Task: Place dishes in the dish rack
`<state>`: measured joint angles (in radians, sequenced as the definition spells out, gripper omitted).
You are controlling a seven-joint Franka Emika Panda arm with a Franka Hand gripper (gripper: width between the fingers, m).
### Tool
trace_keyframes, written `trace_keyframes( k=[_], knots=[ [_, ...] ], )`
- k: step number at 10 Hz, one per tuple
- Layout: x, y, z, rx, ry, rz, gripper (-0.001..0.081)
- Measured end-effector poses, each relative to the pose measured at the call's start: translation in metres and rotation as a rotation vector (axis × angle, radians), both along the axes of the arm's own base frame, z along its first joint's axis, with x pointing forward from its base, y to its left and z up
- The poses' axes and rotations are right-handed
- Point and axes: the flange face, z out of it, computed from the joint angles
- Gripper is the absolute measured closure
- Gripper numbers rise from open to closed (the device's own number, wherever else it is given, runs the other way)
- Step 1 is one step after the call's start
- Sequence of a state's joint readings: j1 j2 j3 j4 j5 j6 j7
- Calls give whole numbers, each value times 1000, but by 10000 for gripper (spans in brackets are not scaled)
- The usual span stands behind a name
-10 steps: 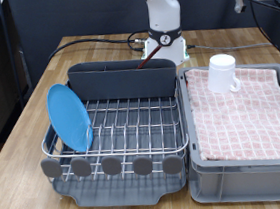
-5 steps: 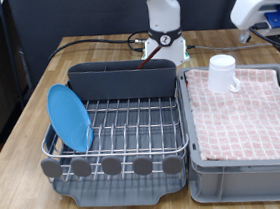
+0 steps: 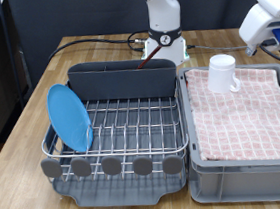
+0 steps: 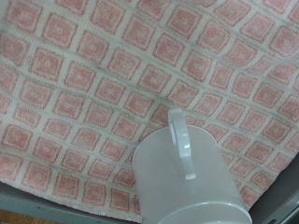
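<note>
The white handled mug [image 3: 223, 73] stands upside down on the pink checked cloth [image 3: 247, 118] in the grey crate, at its far corner next to the rack. It also shows in the wrist view [image 4: 192, 177], seen from above with its handle pointing out over the cloth [image 4: 84, 84]. The light-blue plate [image 3: 69, 117] stands on edge in the silver wire dish rack [image 3: 132, 125], at the exterior view's left. My gripper [image 3: 256, 28] hangs in the air at the exterior view's upper right, above and beyond the mug, touching nothing. The wooden spoon stands in the utensil bin.
The dark grey utensil bin [image 3: 122, 78] sits along the rack's far side, and grey knobs [image 3: 111, 166] line its near edge. The cloth-lined grey crate [image 3: 244, 182] stands beside the rack. The robot base [image 3: 164, 42] and cables are behind, on the wooden table [image 3: 21, 117].
My gripper has come down from the top edge. The mug, plate and rack have not moved.
</note>
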<state>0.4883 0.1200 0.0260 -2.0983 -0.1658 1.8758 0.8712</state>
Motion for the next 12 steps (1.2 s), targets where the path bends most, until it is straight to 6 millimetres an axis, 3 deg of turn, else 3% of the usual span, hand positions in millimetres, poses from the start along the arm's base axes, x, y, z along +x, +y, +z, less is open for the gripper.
trace_keyframes(
  k=[12],
  knots=[
    [-38,-31,-59,40,6,88,3]
  ],
)
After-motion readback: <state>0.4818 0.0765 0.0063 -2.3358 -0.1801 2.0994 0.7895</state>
